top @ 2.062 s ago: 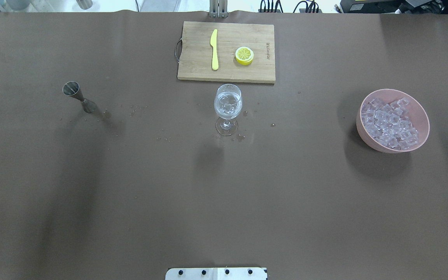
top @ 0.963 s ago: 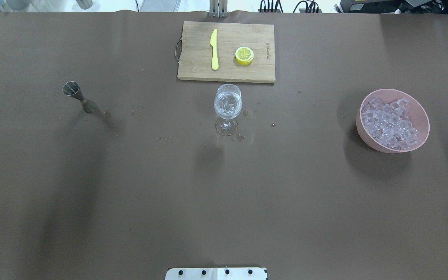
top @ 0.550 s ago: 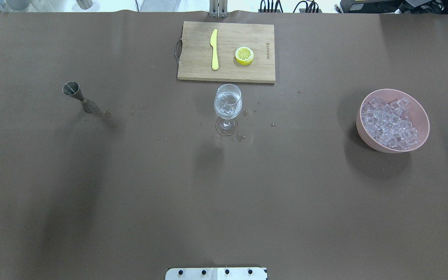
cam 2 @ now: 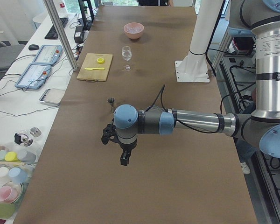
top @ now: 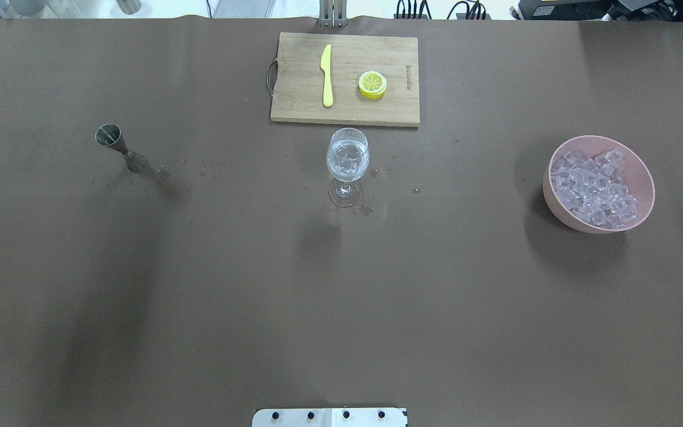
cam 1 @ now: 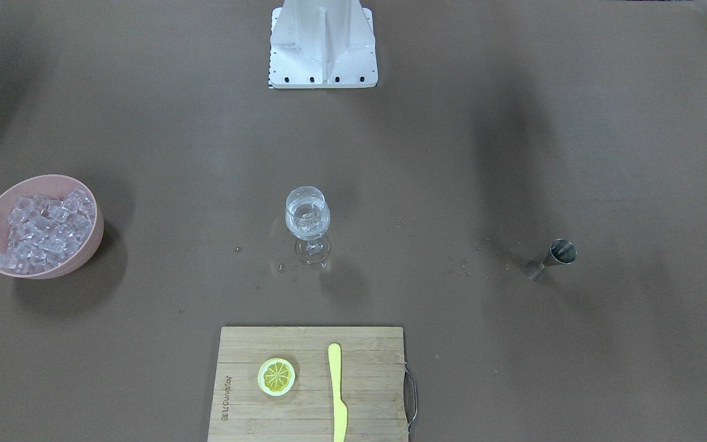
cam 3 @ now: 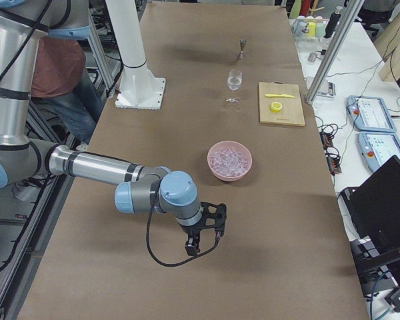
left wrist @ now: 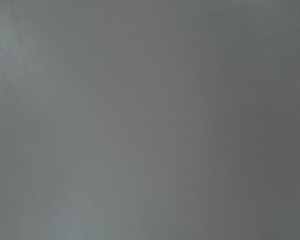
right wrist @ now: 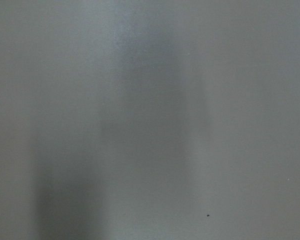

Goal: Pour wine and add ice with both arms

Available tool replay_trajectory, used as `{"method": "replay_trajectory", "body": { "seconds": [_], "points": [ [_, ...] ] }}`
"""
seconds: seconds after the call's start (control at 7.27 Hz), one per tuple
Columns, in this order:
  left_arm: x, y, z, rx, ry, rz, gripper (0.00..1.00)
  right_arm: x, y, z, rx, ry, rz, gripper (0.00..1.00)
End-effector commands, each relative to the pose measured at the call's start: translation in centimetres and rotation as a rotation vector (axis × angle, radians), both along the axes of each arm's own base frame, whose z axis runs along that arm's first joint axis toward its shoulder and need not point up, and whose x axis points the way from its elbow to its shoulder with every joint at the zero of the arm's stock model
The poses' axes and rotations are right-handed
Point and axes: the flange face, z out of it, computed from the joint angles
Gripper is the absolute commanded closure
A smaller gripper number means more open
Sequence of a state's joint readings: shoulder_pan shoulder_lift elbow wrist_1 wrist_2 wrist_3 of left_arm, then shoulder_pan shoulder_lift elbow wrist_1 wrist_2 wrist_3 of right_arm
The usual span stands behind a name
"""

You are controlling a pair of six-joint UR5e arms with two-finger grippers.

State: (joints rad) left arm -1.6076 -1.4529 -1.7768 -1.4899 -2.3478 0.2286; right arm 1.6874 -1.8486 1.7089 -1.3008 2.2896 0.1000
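A stemmed glass (top: 347,159) stands at the table's middle and holds the clear wine with a few clear cubes in it. The ice (top: 593,190) is heaped in a pink bowl (top: 635,163) at the right. A small metal jigger (top: 117,145) stands upright at the left. My left gripper (cam 2: 123,160) shows only in the exterior left view, above bare table well short of the jigger. My right gripper (cam 3: 200,245) shows only in the exterior right view, above bare table short of the bowl. I cannot tell whether either is open or shut. Both wrist views show only brown table.
A wooden cutting board (top: 300,89) at the far middle carries a yellow knife (top: 326,74) and a lemon slice (top: 372,84). Small droplets (top: 368,209) lie around the glass foot and toward the jigger. The white robot base (cam 1: 323,43) stands at the near edge.
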Motion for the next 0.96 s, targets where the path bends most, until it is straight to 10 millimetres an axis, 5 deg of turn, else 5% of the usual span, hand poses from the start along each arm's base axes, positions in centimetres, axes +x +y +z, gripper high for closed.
{"method": "replay_trajectory", "body": {
  "seconds": [0.0,0.83],
  "points": [
    [0.00,0.07,0.45,-0.012,0.000,0.000,0.02,0.01,-0.03,-0.08,0.000,0.001,0.002,0.00],
    [-0.06,0.09,1.25,-0.015,-0.008,0.007,0.02,0.12,-0.33,-0.62,0.008,0.002,0.008,0.00]
  ]
}}
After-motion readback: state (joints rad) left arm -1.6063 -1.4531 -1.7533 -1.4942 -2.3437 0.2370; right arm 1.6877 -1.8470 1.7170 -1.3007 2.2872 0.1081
